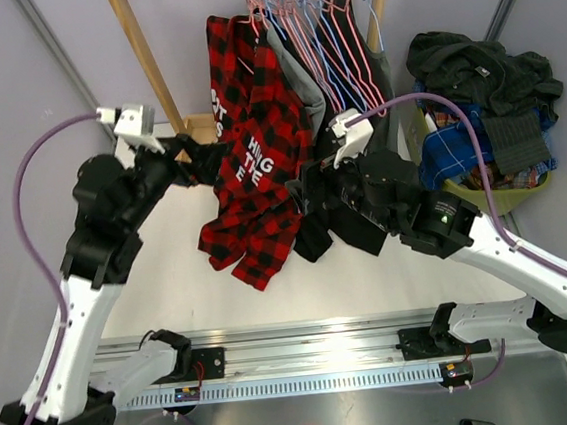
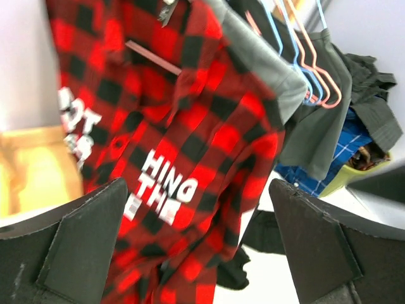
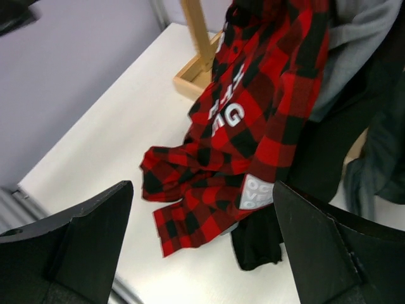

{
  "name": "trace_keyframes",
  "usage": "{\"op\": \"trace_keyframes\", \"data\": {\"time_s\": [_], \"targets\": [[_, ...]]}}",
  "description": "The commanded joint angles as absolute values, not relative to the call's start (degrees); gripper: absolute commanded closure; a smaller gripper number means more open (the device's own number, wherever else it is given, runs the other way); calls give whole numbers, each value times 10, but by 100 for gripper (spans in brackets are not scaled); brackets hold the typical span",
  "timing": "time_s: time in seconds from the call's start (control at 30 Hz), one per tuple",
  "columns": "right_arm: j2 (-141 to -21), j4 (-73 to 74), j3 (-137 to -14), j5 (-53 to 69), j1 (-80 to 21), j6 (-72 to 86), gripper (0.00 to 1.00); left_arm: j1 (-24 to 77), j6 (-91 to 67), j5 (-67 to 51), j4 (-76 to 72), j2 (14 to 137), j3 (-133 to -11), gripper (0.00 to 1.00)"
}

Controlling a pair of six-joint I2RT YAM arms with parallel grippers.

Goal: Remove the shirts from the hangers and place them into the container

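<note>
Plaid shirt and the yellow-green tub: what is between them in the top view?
In the top external view, a grey shirt and a black shirt hang there on wire hangers, plus the right arm.

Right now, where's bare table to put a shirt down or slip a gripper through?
Free: table strip between the left arm and the trailing hem of the plaid shirt, and the near strip between that hem and the metal rail. Crowded: centre-back, where plaid, grey shirt and black shirt hang bunched among the hangers; the container is heaped over its rim.
</note>
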State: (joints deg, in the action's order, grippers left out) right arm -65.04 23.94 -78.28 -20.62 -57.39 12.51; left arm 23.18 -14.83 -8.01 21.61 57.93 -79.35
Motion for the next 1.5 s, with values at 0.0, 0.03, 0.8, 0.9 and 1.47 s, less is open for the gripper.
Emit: {"op": "trace_keyframes", "data": {"time_s": [0.0,0.03,0.8,0.9,1.47], "targets": [[-671,227,-840,-270,-577,67,1,232,-145,-21,247,527,-752,1],[-684,222,-851,-281,-574,55,1,233,-152,-27,255,513,-741,1],[-1032,236,-1335,-4,-328,66,65,233,-198,-63,287,396,-633,5],[-1068,225,-1387,42,-316,107,100,233,-195,-63,297,383,-633,8],[-1163,144,-1389,20,-273,164,100,233,-201,-52,335,335,-606,8]]}}
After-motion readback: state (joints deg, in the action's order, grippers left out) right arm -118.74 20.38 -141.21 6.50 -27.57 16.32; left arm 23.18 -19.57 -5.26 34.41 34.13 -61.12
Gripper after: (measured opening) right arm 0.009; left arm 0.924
